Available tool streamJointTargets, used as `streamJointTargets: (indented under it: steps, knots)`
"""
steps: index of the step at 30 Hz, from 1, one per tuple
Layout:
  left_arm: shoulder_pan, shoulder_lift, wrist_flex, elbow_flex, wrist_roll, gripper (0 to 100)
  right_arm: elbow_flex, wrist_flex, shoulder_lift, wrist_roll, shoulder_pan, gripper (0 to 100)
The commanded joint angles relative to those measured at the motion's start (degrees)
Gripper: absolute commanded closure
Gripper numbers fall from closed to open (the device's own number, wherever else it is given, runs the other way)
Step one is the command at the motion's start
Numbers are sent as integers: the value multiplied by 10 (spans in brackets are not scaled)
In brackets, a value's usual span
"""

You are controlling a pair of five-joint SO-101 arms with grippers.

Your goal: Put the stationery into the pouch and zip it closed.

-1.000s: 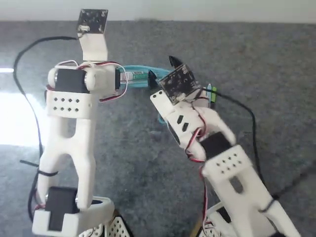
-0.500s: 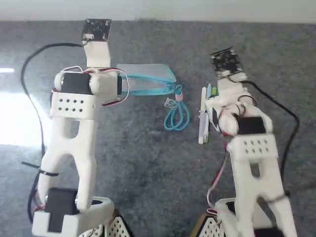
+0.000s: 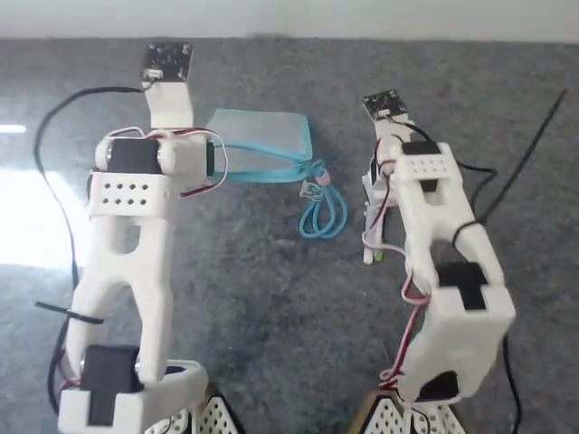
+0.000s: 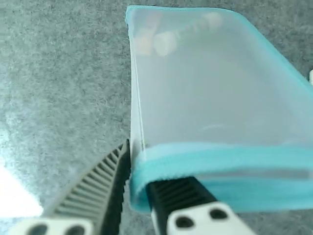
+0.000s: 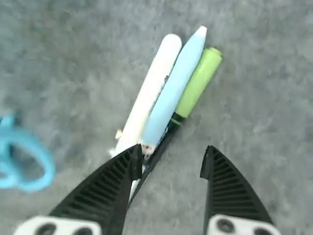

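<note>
Saw the pouch (image 3: 262,145) lying flat toward 11 o'clock on the grey table (image 3: 271,316), its zip-edge corner pinched by the left gripper (image 4: 139,171); found three pens (image 5: 168,93) at its 4 o'clock, outside, beneath the spread right gripper (image 5: 172,152). Judged packing already started, zipping yet to come.

Background stuff only

The whole tabletop is covered in a fuzzy grey mat (image 3: 271,298), felt-ish and kinda speckled when you see it up close. There's a big blown-out bright patch (image 3: 23,212) of light on it along one side edge, with a smaller glint (image 3: 11,129) further back on that same side. A pale strip (image 3: 362,16) runs the full width past the far edge, can't tell if it's wall.
</note>
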Motion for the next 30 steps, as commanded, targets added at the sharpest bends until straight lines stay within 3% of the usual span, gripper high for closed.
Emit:
streamJointTargets:
  steps: [1, 11, 16, 25, 30]
  knots:
    - [-11, -1, -10, 1, -5, 990, -86, 17, 39, -20, 6, 800]
    - [-11, -1, -11, 1, -6, 990, -115, 17, 102, -37, 18, 809]
    - [-11, -3, -11, 8, -6, 990, -116, 16, 98, -39, 22, 998]
    - [-11, -1, -22, 10, -6, 990, -108, 59, 4, -40, 22, 992]
    - [-11, -1, -22, 10, -6, 990, -60, 33, -73, -41, 19, 992]
